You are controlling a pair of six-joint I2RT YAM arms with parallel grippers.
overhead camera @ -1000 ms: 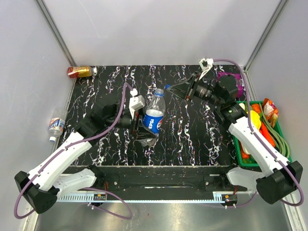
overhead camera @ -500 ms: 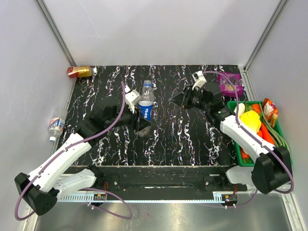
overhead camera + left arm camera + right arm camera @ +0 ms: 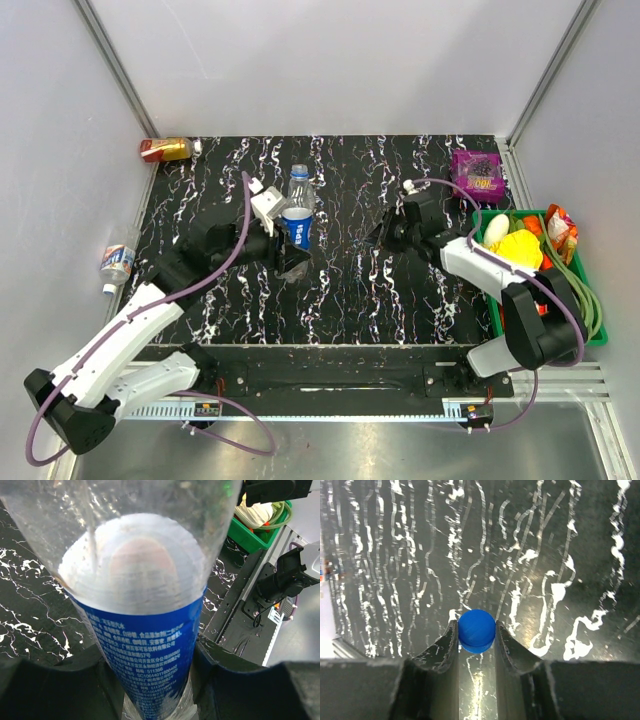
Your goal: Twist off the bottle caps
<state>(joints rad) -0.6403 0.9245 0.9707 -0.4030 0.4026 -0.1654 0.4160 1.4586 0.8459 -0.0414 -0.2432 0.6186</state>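
Dark blue ribbed plastic cap (image 3: 476, 630) sits pinched between my right fingers (image 3: 449, 645), close above the black marbled surface (image 3: 545, 555). It is already off the clear Pepsi-labelled plastic bottle (image 3: 150, 645), which my left fingers (image 3: 55, 680) clamp at its label. Released carelessly, the cap could roll away. A loosened left grip could tip the open bottle. The other clear plastic bottle (image 3: 117, 262) lies off the surface's left edge, awkward to reach.
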